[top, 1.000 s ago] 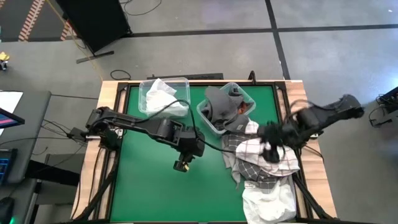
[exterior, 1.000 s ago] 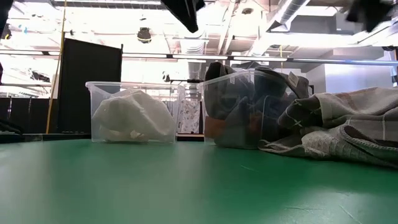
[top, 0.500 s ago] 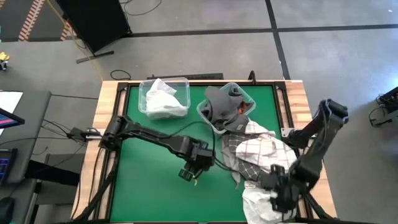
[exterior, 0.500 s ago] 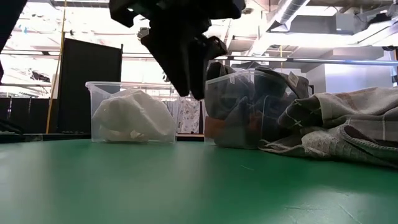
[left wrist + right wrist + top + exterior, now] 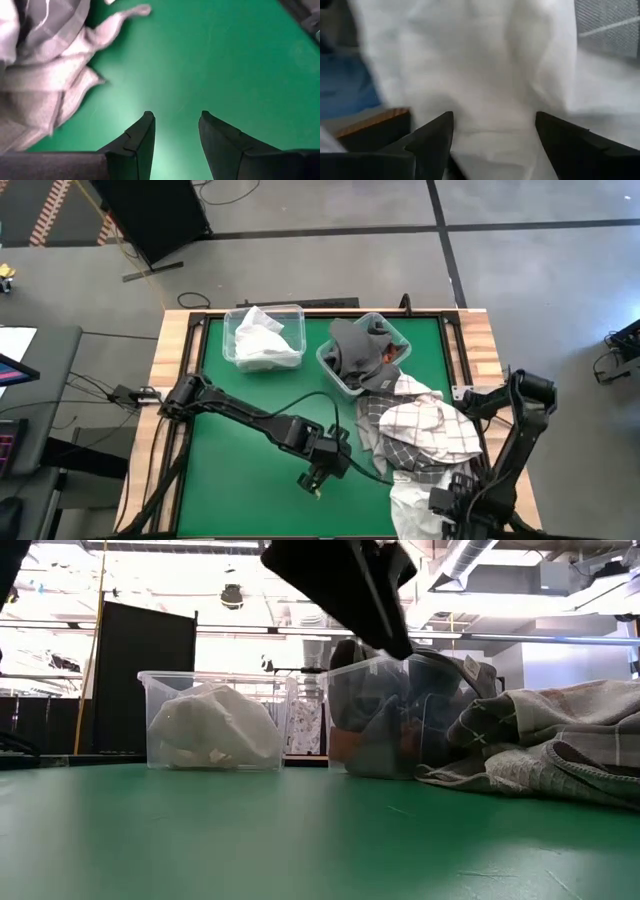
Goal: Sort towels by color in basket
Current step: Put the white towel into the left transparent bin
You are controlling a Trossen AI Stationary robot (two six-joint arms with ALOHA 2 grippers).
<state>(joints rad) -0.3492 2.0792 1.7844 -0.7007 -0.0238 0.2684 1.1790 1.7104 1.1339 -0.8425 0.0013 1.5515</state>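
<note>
- Left bin [image 5: 264, 337]: clear plastic, at far-left part of green mat [image 5: 250, 450]. It holds white towels [image 5: 262, 340]. In low view the same bin [image 5: 213, 720] stands left of the other one, white cloth heaped inside.
- Left arm goes from the table's left edge diagonally to the mat centre-front. Left gripper [image 5: 318, 478] hangs over bare mat, just beside the left edge of the towel pile. In left wrist view the fingers [image 5: 141, 138] are apart w/ only green mat between them; gripper [image 5: 175, 135] is released, grasping nothing. A light grey towel [image 5: 45, 75] lies close to it, w/ one thin corner stretched on the mat.
- Right bin [image 5: 362, 355]: clear, at far-centre of mat, turned at an angle. Inside are dark grey towels [image 5: 360, 345] and a bit of orange towel [image 5: 392, 354]. Low view shows it [image 5: 400, 715] full of dark cloth, orange low in the middle.
- Pile on the right half of mat, touching the right bin: checked towel [image 5: 425, 430] on top, grey cloth under it.
- White towel [image 5: 420, 505] at the near-right edge, in front of the pile.
- Right arm bends from the table's right side to the near edge. Right gripper [image 5: 455, 505] is above the white towel. In right wrist view fingers [image 5: 432, 137] are wide apart, white cloth [image 5: 485, 75] fills the view between them; gripper [image 5: 492, 132] is released, not yet grasping.
</note>
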